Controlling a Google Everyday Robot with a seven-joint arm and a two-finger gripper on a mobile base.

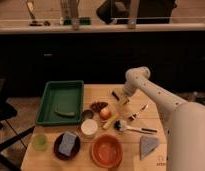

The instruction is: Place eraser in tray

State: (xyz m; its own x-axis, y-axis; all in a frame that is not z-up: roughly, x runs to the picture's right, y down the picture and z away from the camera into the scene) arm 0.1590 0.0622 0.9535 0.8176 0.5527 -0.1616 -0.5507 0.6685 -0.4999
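You'll find the small dark oblong eraser block (115, 94) flat on the wooden tabletop (98, 92), just beside the gripper (124, 100) and well apart from the shallow green plastic tray (63, 83). It is probably light and stiff, so pinch it across the narrow sides. The gripper is spread wide.

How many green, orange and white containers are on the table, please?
Green: 2 (tray, green cup)
Orange: 1 (bowl)
White: 1 (white cup)
Total: 4
The hand is next to the eraser, right of the tray.
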